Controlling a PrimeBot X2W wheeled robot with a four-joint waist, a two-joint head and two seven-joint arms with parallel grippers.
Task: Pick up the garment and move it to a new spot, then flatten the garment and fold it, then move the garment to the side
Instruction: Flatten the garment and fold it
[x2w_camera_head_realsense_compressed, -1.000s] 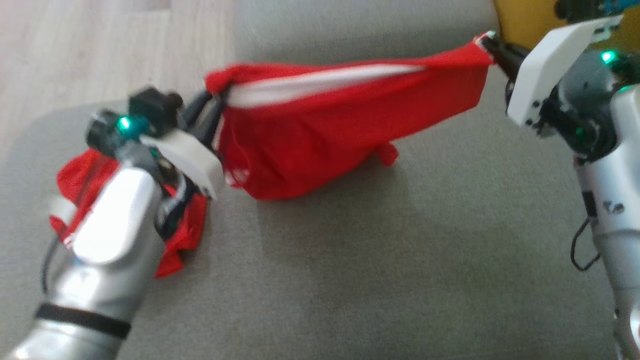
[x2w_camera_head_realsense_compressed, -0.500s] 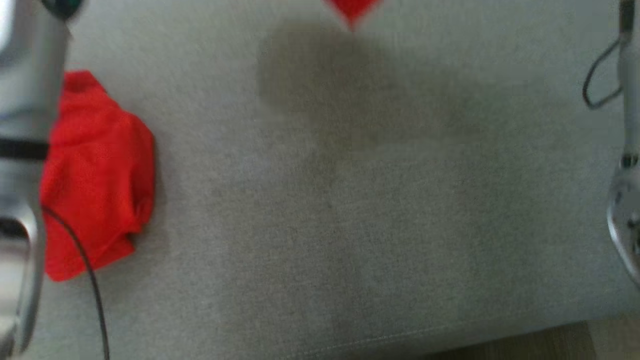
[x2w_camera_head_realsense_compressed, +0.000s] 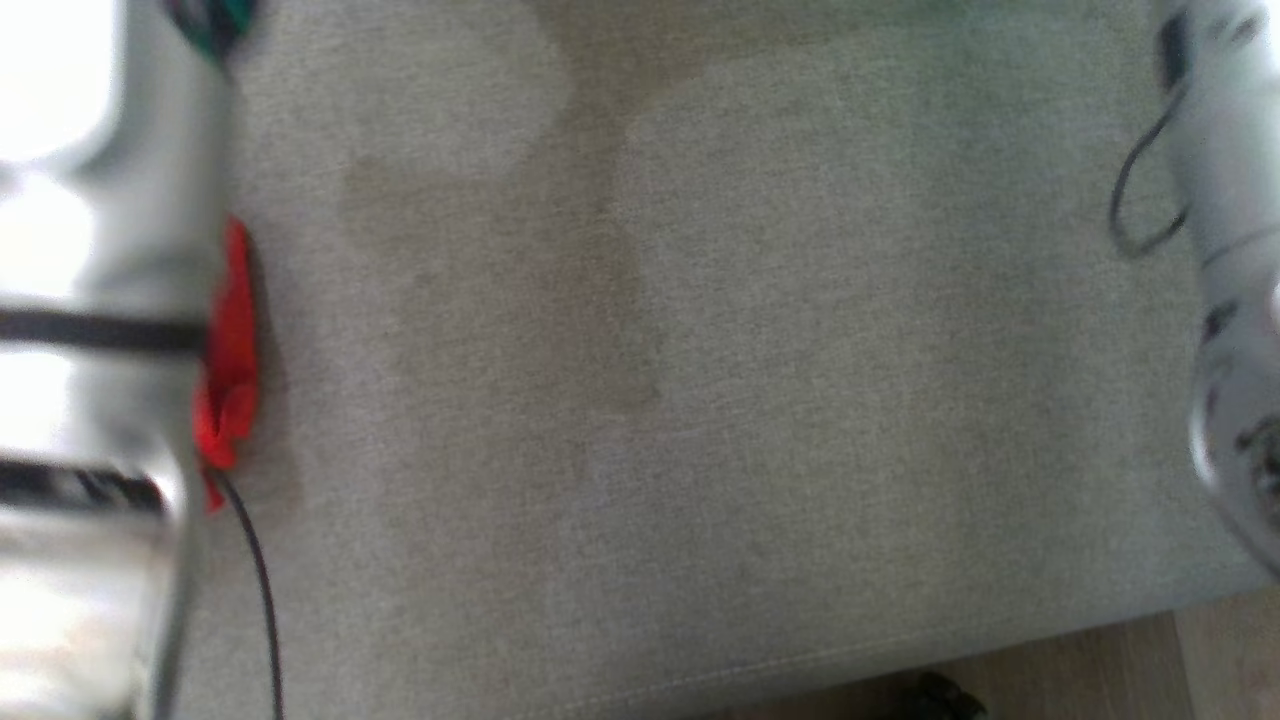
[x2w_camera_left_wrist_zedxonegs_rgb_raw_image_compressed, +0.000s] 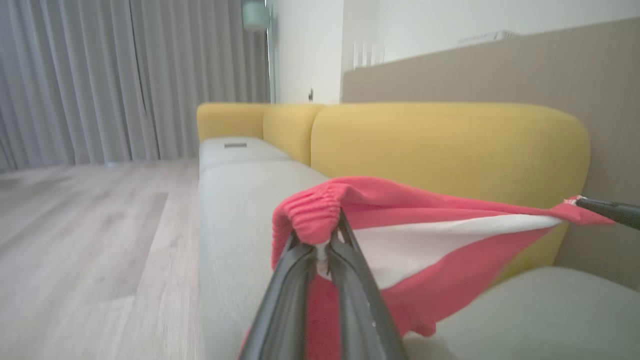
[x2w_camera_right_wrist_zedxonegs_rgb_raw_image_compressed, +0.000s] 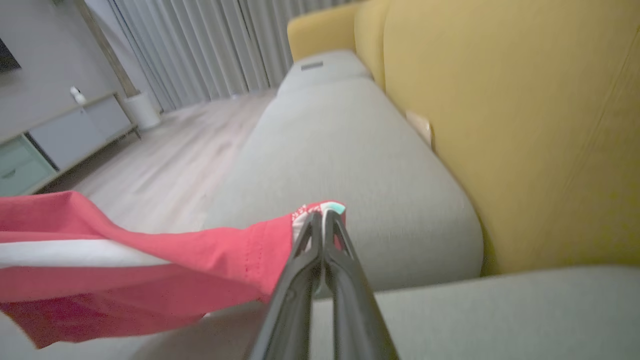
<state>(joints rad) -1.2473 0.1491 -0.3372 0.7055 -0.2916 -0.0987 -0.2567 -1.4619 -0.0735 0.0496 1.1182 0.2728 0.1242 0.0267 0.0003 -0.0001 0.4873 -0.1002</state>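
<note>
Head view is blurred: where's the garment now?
In the wrist views the garment hangs stretched over the grey seat, before the yellow backrest, its elastic band in the left pincer and its other end in the right pincer.

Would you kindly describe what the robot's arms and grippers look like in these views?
The left gripper and the right gripper each have two long, dark grey fingers tapering to a point. The left forearm is silver with black bands and a thin black cable. The right forearm is pale silver with a looped black cable.
</note>
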